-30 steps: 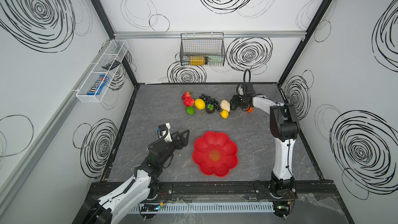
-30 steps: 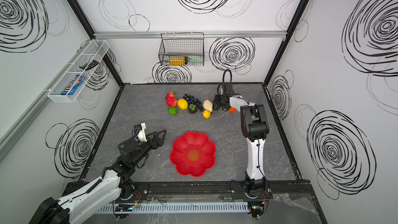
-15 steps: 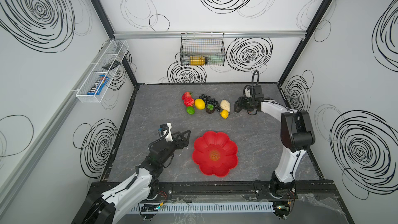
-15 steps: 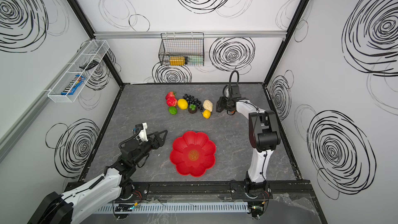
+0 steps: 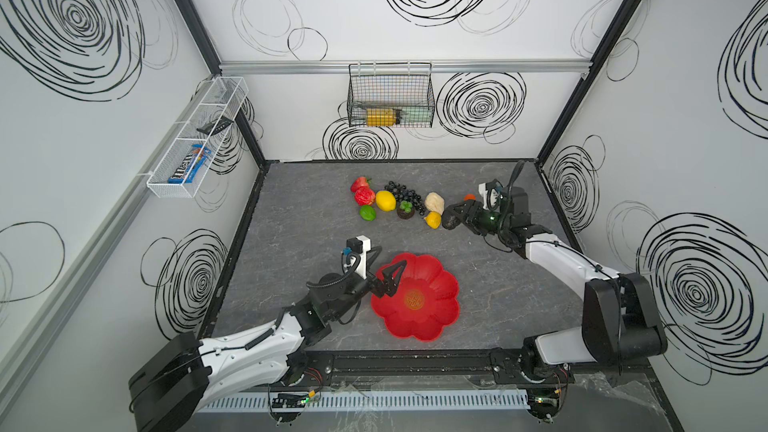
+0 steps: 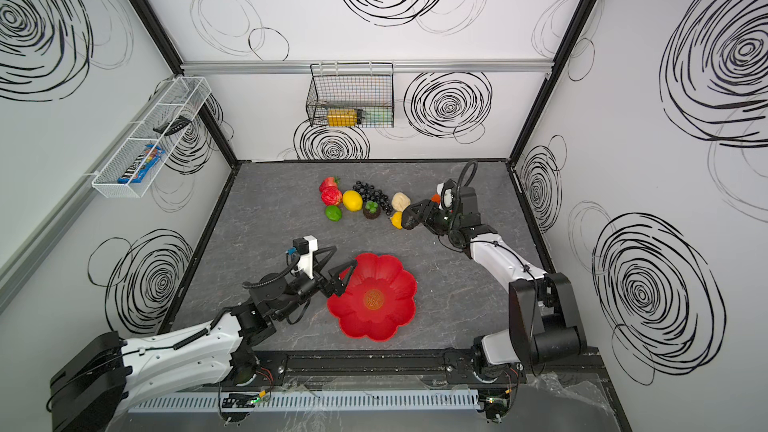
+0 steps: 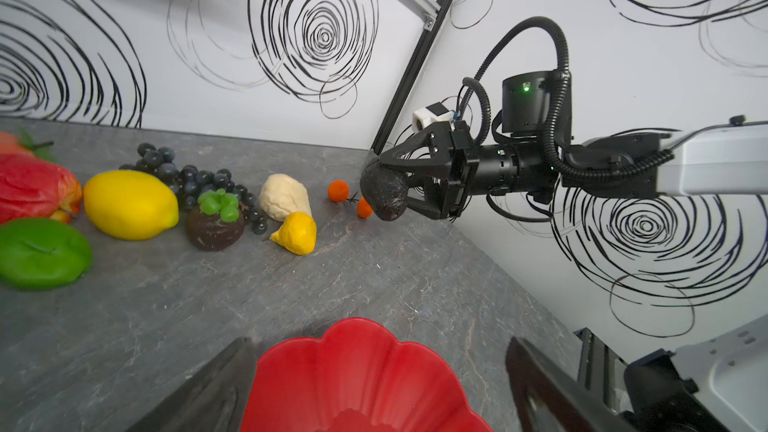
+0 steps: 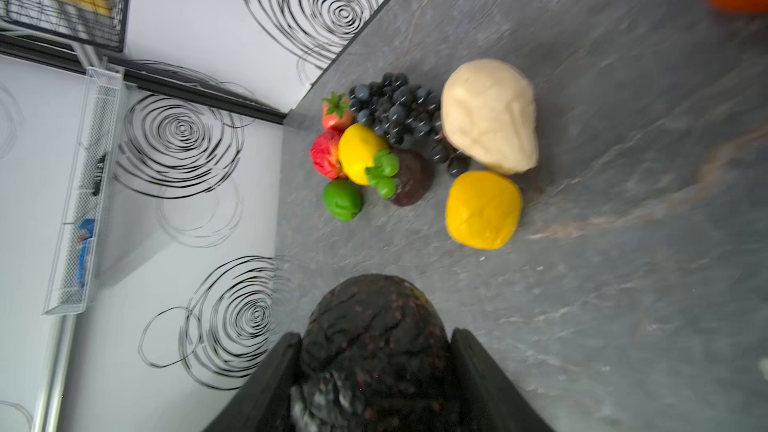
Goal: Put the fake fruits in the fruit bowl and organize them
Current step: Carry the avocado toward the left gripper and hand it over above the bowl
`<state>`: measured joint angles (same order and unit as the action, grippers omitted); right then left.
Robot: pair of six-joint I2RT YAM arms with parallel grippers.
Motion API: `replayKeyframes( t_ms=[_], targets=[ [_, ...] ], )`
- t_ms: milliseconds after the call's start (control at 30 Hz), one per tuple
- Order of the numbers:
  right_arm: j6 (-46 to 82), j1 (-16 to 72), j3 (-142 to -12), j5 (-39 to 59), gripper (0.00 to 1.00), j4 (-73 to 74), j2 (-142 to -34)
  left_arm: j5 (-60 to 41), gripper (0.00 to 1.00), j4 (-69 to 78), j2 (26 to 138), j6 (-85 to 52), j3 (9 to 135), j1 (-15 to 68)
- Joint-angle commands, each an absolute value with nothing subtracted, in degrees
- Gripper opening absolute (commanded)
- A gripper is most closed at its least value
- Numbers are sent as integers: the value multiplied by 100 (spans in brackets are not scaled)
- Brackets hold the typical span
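Note:
The red fruit bowl point(image 5: 415, 297) point(image 6: 372, 297) lies near the front of the mat. My left gripper point(image 5: 388, 282) point(image 7: 378, 342) is open, its fingers on either side of the bowl's left rim. My right gripper point(image 5: 457, 218) point(image 8: 374, 367) is shut on the dark avocado point(image 5: 449, 220) point(image 7: 384, 197) point(image 8: 374, 326) and holds it above the mat beside the small lemon point(image 5: 433, 219). On the mat behind lie the strawberry point(image 5: 360, 183), apple point(image 5: 365, 196), large lemon point(image 5: 385, 200), lime point(image 5: 367, 213), grapes point(image 5: 401, 191), mangosteen point(image 5: 405, 209) and beige fruit point(image 5: 434, 202). Two oranges point(image 7: 338, 191) point(image 7: 365, 207) sit behind the avocado.
A black wire basket point(image 5: 390, 95) with a yellow container point(image 5: 380, 117) hangs on the back wall. On the left wall hangs a white mesh basket point(image 5: 195, 139) with a blue packet point(image 5: 189, 164). Walls close in the mat on three sides.
My right gripper has drawn the avocado forward and a little left, away from the oranges, while its elbow swung out to the right. My left gripper moved right onto the bowl's rim.

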<state>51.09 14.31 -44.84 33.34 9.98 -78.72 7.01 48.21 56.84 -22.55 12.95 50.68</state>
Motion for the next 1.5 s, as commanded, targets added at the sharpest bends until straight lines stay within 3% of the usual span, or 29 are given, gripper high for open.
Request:
replayKeyframes(
  t_ms=[0, 333, 767, 1200, 1467],
  targets=[
    [6207, 1840, -4136, 3551, 60, 1982, -7378, 997, 100, 6101, 6143, -1391, 1441, 5268],
    [7342, 2943, -3355, 2835, 60, 2716, -6679, 2088, 98, 6774, 7623, -574, 2186, 5994],
    [7752, 3789, -3061, 2200, 60, 3058, -6485, 2470, 94, 7123, 8007, -654, 2189, 6064],
    [7840, 4178, -3098, 2000, 60, 3186, -6609, 2336, 80, 7242, 8007, -701, 2109, 6012],
    [7832, 4340, -3107, 1891, 60, 3199, -6671, 2197, 62, 7122, 8003, -825, 2136, 5918]
  ],
)
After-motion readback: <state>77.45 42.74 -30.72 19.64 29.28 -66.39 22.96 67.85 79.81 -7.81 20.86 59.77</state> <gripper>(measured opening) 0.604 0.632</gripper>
